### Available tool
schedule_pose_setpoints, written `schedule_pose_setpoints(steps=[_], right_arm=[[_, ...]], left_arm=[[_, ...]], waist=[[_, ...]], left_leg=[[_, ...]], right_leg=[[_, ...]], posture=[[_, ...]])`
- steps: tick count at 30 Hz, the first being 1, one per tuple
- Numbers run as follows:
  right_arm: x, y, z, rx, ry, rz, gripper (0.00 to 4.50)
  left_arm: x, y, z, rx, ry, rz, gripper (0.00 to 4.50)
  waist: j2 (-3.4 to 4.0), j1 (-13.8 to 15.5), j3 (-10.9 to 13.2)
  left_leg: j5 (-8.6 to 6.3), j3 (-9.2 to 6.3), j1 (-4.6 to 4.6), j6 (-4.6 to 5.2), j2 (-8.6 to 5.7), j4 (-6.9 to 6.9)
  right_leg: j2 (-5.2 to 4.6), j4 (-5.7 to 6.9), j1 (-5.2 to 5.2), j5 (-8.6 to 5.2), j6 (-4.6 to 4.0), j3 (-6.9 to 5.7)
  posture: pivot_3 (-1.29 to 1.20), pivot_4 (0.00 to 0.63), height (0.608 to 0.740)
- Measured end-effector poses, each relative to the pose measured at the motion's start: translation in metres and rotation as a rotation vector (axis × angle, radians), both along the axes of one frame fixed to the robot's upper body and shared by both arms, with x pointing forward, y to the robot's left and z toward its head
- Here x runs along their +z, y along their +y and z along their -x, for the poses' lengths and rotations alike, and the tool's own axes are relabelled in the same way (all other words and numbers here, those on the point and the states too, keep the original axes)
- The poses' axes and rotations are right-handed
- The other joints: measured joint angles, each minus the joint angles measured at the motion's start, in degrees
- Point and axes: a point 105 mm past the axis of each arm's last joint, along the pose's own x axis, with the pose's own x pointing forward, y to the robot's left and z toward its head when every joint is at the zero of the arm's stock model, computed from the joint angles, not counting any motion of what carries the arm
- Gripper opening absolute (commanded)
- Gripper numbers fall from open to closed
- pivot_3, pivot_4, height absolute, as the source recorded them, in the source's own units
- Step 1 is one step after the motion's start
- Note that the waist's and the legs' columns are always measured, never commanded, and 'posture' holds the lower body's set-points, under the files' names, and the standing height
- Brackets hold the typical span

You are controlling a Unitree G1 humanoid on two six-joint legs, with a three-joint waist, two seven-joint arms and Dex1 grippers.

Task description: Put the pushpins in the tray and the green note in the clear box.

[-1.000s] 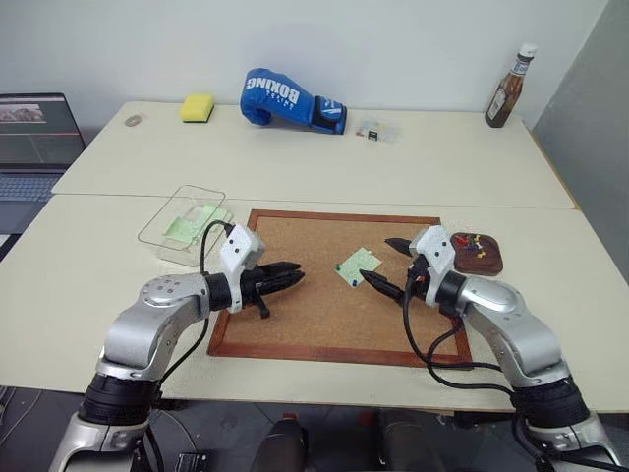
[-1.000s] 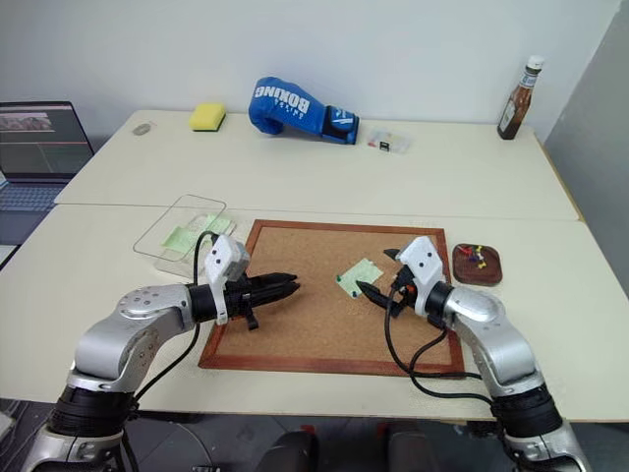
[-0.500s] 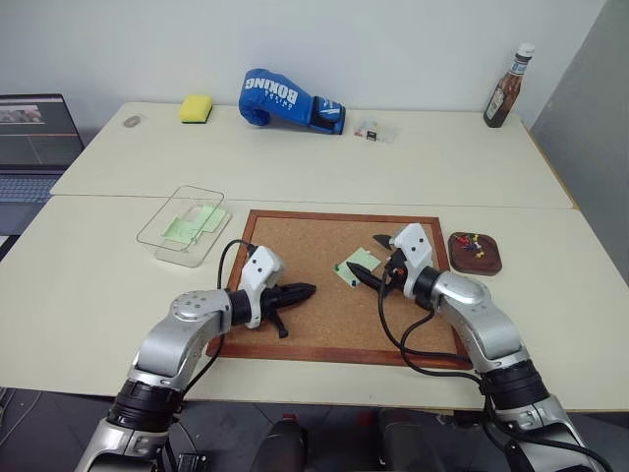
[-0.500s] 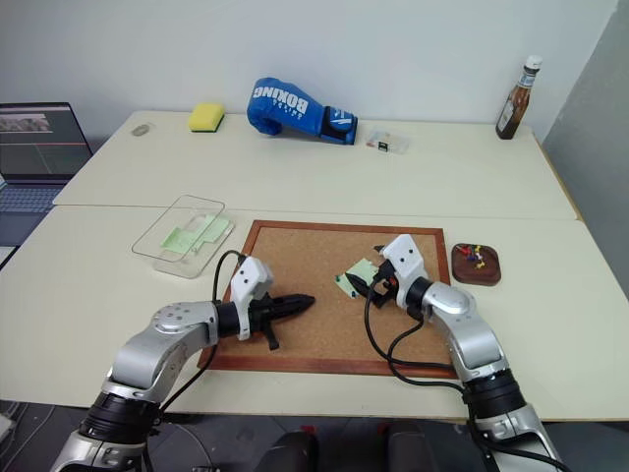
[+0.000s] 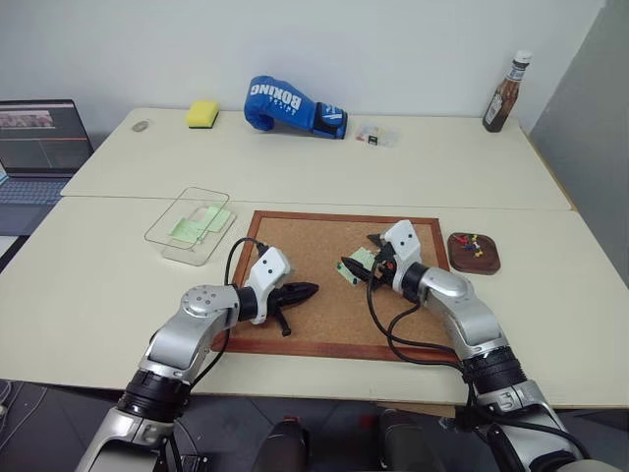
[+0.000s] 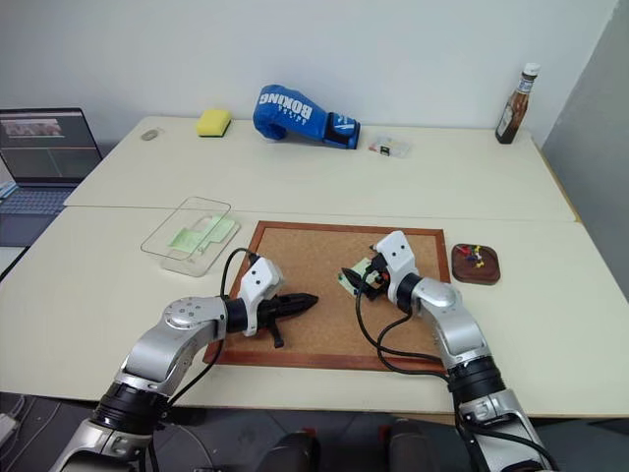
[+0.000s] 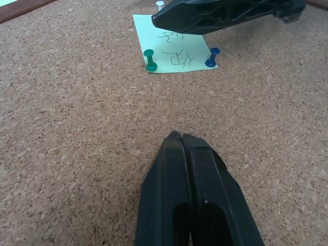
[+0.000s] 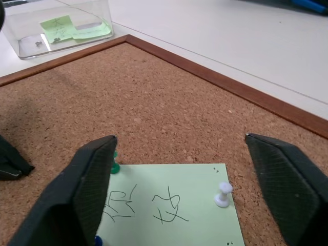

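Note:
The green note (image 5: 358, 264) lies on the corkboard (image 5: 314, 251), held by a green pushpin (image 7: 150, 60), a blue one (image 7: 212, 57) and a white one (image 8: 222, 195). My right gripper (image 8: 179, 138) hangs just over the note, open, with one finger on each side of it. To the left, my left gripper (image 7: 177, 137) is shut and empty, pointing at the note low over the cork. The tray (image 5: 475, 253) sits right of the board with coloured pins in it. The clear box (image 5: 192, 224) at the board's left corner holds green paper.
A blue boxing glove (image 5: 293, 102), a yellow sponge (image 5: 201, 113), a small clear case (image 5: 373, 133) and a sauce bottle (image 5: 501, 90) stand along the far table. A laptop (image 5: 39, 138) is at the far left.
My right gripper has moved left across the board to hang over the note. My left gripper has closed and sunk toward the cork.

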Motion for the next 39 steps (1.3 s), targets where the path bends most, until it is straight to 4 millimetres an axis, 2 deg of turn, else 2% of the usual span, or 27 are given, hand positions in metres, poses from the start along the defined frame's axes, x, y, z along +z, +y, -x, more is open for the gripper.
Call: schedule_pose_setpoints(steps=[6,9,17,26,28,30,33,39], right_arm=[[-0.004,0.000,-0.001,-0.010,0.019,-0.004,2.21],[-0.005,-0.002,-0.004,-0.025,0.017,0.016,1.50],[-0.012,-0.009,-0.011,-0.065,0.030,0.075,0.06],[-0.010,-0.010,-0.011,-0.067,0.035,0.042,0.03],[-0.004,-0.010,-0.010,-0.063,0.021,0.014,0.03],[0.013,-0.004,-0.007,-0.032,-0.035,-0.019,0.03],[0.029,0.001,-0.004,-0.011,-0.089,-0.041,0.03],[0.033,-0.002,-0.002,-0.023,-0.107,-0.043,0.03]], left_arm=[[0.001,0.000,0.000,-0.001,0.000,0.001,0.00],[0.002,-0.001,0.000,0.000,0.001,0.002,0.00],[0.002,-0.002,0.000,0.003,0.004,0.008,0.00],[0.002,-0.001,0.000,0.012,0.007,0.018,0.00],[0.001,-0.001,0.000,0.022,0.018,0.016,0.00],[0.000,-0.001,-0.001,0.035,0.025,0.017,0.00],[0.000,-0.001,-0.001,0.039,0.027,0.015,0.00],[0.000,-0.002,-0.001,0.036,0.028,0.013,0.00]], waist=[[0.00,0.0,0.0],[0.01,0.0,0.0],[0.01,0.0,0.0],[0.02,0.0,0.0],[0.02,0.0,0.0],[0.03,0.0,0.0],[0.04,0.0,0.0],[0.04,0.0,0.0]], left_leg=[[0.00,-0.01,-0.01,0.00,0.00,0.00],[0.00,0.00,0.00,0.00,0.00,0.00],[0.00,0.00,-0.01,0.00,-0.01,0.01],[0.00,0.00,-0.02,0.00,0.00,0.01],[0.00,-0.01,-0.04,0.00,-0.01,0.01],[0.00,-0.02,-0.03,0.00,0.00,0.01],[0.01,-0.03,-0.02,0.01,-0.01,0.03],[0.01,-0.03,-0.02,0.01,-0.01,0.02]], right_leg=[[0.00,0.00,-0.01,0.01,0.01,0.00],[0.00,0.00,-0.01,0.01,0.01,0.01],[0.00,-0.01,-0.01,0.01,0.01,0.02],[0.00,-0.01,-0.02,0.01,0.02,0.02],[0.00,-0.01,-0.03,0.01,0.02,0.01],[0.00,-0.01,-0.02,0.02,0.03,0.01],[0.00,0.00,-0.01,0.02,0.04,0.00],[0.00,-0.02,-0.01,0.02,0.04,0.00]], posture=[[0.00,0.150,0.740],[0.00,0.150,0.740],[0.00,0.150,0.740],[0.00,0.150,0.740],[0.00,0.150,0.740],[0.00,0.150,0.740],[0.00,0.150,0.740],[0.00,0.150,0.740]])
